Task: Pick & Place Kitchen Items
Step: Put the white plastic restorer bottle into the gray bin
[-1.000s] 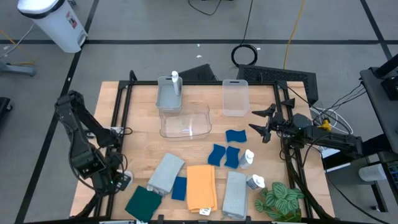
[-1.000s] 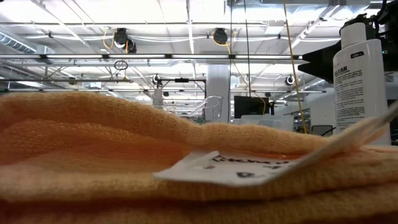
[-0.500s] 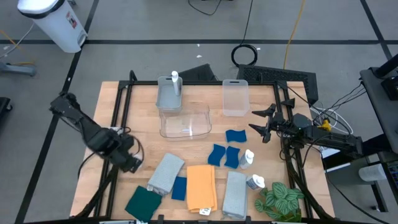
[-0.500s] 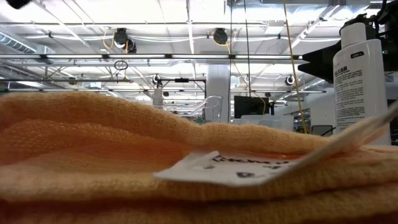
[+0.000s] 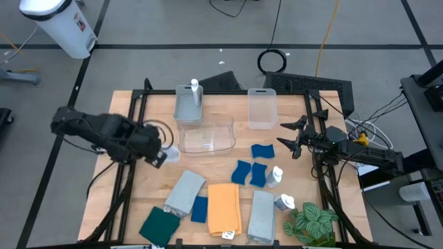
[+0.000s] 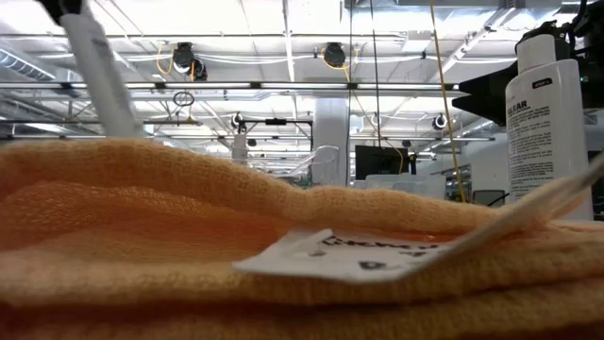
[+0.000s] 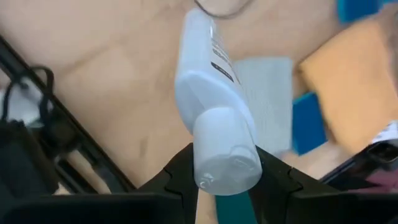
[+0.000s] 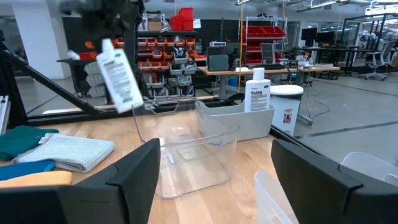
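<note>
My left gripper (image 5: 158, 153) hangs over the table's left part, just left of the big clear bin (image 5: 206, 135), shut on a small white bottle (image 8: 121, 78). The bottle also shows in the low view (image 6: 99, 71). My right gripper (image 5: 287, 138) waits open at the table's right edge. On the near half lie grey cloths (image 5: 185, 191) (image 5: 261, 216), an orange cloth (image 5: 223, 207), a blue one (image 5: 199, 209) and a dark green one (image 5: 160, 225). Three blue sponges (image 5: 249, 169) and two white bottles (image 5: 275, 176) (image 5: 284, 203) lie to their right. My left gripper pinches the bottle's cap end (image 7: 227, 155) between its two fingers (image 7: 177, 180), one on each side. The fingers come from above, pointing steeply down. The bottle hangs below them, tilted, its body (image 7: 205, 68) clear of the table.
A grey bin (image 5: 188, 107) with a white bottle (image 5: 195, 90) standing in it sits at the far edge, behind the big clear bin. A smaller clear bin (image 5: 261, 108) stands to its right. A green leafy plant (image 5: 311, 221) fills the near right corner. Black rails (image 5: 131, 138) line the table's sides.
My left gripper has risen and swung from the table's near left corner toward the far edge and the big clear bin, turning as it went. It has stayed shut on the white bottle, which has come along clear of the table and now shows in the low view.
</note>
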`<state>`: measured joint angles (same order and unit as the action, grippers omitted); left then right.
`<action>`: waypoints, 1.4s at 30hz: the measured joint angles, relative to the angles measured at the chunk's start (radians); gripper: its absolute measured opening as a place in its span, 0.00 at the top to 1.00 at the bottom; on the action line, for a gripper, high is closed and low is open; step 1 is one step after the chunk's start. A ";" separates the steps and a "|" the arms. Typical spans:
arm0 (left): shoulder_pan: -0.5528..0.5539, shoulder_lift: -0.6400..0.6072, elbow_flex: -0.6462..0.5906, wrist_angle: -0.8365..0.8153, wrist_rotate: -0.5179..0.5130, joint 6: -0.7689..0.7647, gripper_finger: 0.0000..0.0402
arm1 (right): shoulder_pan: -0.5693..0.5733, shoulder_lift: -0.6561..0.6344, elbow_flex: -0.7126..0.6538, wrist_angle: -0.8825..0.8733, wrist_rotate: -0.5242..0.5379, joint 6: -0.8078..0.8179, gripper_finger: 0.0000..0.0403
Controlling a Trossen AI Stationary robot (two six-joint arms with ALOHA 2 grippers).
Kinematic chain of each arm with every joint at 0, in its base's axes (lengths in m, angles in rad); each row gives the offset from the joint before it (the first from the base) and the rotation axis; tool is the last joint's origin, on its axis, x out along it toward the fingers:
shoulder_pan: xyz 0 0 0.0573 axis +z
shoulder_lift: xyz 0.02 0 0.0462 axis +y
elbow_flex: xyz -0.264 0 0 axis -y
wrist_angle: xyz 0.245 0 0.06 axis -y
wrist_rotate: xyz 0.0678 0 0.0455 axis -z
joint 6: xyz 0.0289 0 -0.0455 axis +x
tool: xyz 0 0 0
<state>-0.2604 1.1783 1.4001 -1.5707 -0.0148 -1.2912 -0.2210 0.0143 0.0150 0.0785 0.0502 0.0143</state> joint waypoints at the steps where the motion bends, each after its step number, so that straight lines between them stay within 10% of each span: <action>1: 0.024 0.005 0.023 -0.004 -0.016 0.031 0.73 | 0.000 0.000 0.000 0.000 0.000 0.000 0.31; 12: 0.175 0.015 0.102 -0.001 -0.074 0.219 0.73 | 0.000 0.000 0.000 0.000 0.000 0.000 0.31; 42: 0.132 0.014 0.102 0.013 -0.144 0.233 0.73 | 0.000 0.000 0.000 0.000 0.000 0.000 0.31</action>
<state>-0.1279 1.1923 1.5017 -1.5581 -0.1586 -1.0578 -0.2211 0.0144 0.0147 0.0784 0.0498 0.0143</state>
